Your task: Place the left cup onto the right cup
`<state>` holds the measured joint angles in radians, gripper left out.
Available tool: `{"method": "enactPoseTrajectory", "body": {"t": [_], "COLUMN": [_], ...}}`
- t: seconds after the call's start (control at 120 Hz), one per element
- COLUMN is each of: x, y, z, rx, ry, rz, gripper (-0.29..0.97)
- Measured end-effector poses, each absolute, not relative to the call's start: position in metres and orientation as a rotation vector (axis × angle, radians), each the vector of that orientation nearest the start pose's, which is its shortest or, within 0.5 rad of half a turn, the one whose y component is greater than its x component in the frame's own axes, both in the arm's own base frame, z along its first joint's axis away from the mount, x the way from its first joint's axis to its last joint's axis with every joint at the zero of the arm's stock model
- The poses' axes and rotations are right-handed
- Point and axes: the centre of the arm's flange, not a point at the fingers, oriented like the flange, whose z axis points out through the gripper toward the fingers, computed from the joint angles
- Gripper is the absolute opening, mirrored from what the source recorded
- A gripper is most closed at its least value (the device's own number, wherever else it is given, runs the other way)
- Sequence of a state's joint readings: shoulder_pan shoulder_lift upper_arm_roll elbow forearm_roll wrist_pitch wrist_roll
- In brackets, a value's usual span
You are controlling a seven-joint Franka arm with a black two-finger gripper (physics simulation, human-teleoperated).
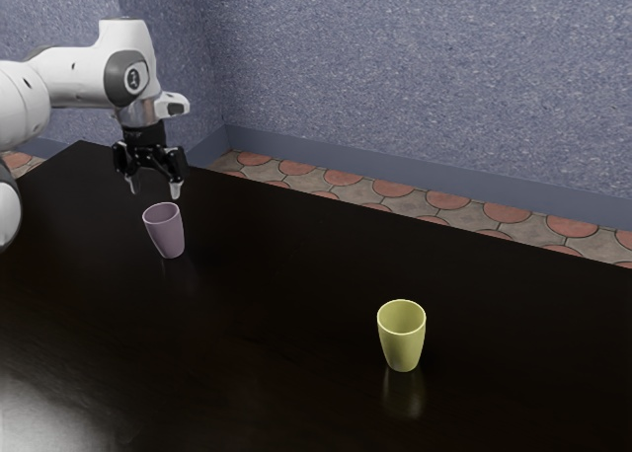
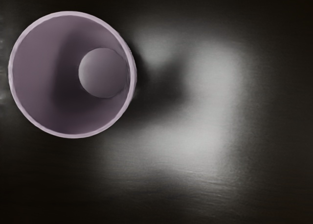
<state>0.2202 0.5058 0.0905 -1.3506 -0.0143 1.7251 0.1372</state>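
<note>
My gripper (image 1: 154,187) hangs released, the purple cup (image 1: 164,229) at ten o'clock in my wrist view; if I drop straight, a finger could clip and topple it.

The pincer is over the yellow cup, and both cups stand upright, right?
No. The pincer hovers over the purple cup, not the yellow cup, as the exterior view shows. Both cups do stand upright.

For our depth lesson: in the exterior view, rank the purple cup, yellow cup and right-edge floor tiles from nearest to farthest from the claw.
1. The purple cup, just below the claw.
2. The yellow cup, toward the view's lower right.
3. The right-edge floor tiles, beyond the table.
</note>
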Motion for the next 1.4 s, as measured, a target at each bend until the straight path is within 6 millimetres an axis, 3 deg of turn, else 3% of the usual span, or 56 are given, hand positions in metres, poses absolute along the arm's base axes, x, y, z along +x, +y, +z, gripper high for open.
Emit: {"method": "enactPoseTrajectory", "body": {"t": [0.133,0.45,0.825,1.142,1.4], "x": [0.661,0.693,0.707,0.711,0.714], "y": [0.212,0.219,0.210,0.195,0.198], "z": [0.417,0.407,0.399,0.368,0.368], "rx": [-3.123,-3.117,-3.112,-3.118,-3.094], "ry": [-0.257,-0.176,-0.104,-0.052,-0.032], "rz": [0.215,0.156,0.094,0.103,0.063], "gripper": [0.68,0.68,0.68,0.68,0.68]}}
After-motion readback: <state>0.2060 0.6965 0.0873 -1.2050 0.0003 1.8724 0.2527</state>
